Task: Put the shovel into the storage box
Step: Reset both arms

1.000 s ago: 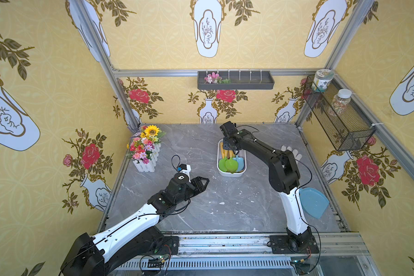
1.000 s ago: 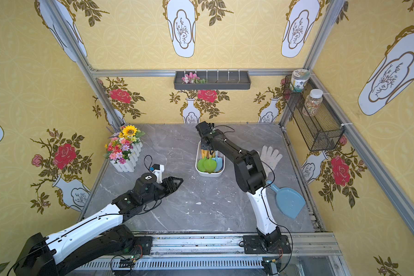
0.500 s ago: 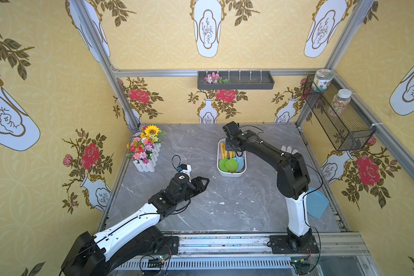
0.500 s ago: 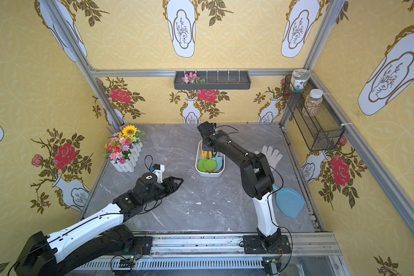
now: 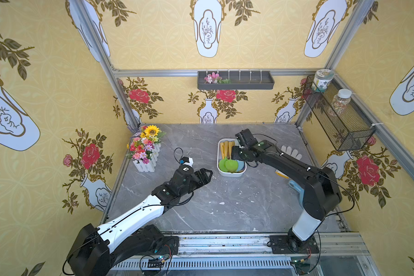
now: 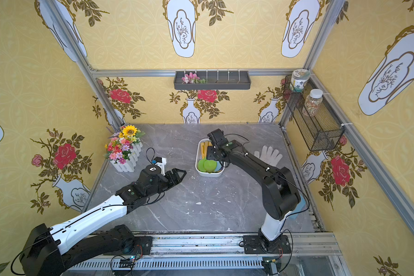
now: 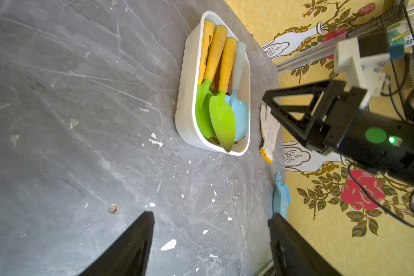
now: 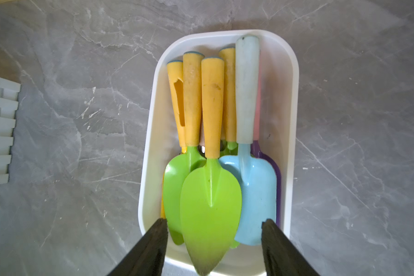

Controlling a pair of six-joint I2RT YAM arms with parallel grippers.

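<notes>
Right wrist view is showing the right tool (image 8: 215, 221) hanging released, jaws spread and empty, above the green shovel (image 8: 210, 196) lying inside the white storage box (image 8: 293, 107) beneath it, while the left tool (image 7: 212, 214) is hovering released and empty over the grey surface (image 7: 81, 119), well apart from that box.

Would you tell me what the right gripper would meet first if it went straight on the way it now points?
Most likely the pointed lime-green blade of the yellow-handled shovel, lying topmost in the white plastic storage box, directly ahead of the right gripper.
</notes>
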